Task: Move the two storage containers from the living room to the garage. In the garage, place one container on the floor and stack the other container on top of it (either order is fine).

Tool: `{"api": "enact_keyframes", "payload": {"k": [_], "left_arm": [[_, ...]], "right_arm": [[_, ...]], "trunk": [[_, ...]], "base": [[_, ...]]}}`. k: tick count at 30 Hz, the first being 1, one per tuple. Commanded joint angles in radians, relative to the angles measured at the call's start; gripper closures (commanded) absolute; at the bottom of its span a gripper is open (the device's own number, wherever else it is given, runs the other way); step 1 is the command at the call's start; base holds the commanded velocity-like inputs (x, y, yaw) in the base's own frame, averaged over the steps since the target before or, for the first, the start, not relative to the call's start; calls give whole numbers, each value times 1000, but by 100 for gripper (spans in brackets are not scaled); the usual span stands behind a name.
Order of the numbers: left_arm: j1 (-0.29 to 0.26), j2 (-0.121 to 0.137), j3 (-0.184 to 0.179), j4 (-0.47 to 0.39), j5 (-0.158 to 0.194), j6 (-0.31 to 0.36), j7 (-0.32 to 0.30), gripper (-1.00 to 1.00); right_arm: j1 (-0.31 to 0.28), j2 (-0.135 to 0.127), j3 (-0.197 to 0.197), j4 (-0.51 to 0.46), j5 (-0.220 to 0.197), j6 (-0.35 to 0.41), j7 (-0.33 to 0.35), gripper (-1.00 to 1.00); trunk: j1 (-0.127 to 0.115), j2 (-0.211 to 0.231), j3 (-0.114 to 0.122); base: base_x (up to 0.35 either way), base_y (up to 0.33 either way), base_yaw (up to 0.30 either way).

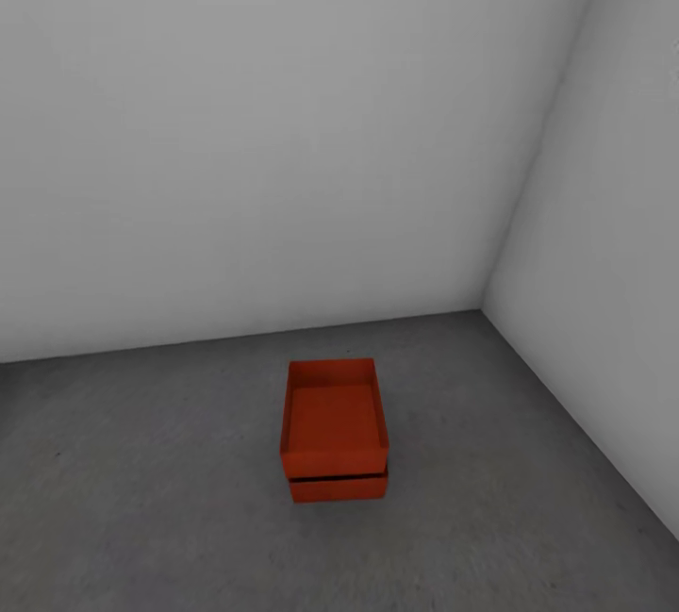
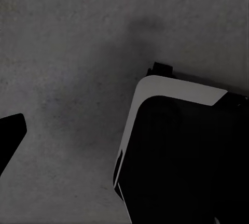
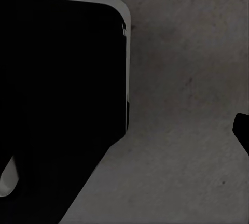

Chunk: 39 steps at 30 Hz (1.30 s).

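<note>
As the task asks for a stack, both bins sit together on the grey floor (image 1: 141, 499) near the corner of the white walls (image 1: 283, 122): top bin (image 1: 334, 414) resting on bottom bin (image 1: 338, 487), edges roughly aligned, so the stacking looks done. Wrist views show floor and the robot's dark base (image 2: 176, 151). Left and right pincer state: cannot tell.

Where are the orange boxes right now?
In the head view, the top orange box sits stacked on the bottom orange box on the grey floor, near the corner of the white walls.
</note>
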Motion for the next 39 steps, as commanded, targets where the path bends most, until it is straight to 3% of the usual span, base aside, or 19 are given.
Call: {"api": "enact_keyframes", "payload": {"k": [1, 39], "left_arm": [[-1, 0, -2, 0, 6, 4, 2, -100], [-1, 0, -2, 0, 6, 4, 2, -100]], "right_arm": [[-1, 0, 8, 2, -8, -5, -2, -100], [-2, -1, 12, 1, -8, -5, -2, -100]], "trunk": [[1, -2, 0], [1, -2, 60]], "base": [[0, 0, 0], [0, 0, 0]]}}
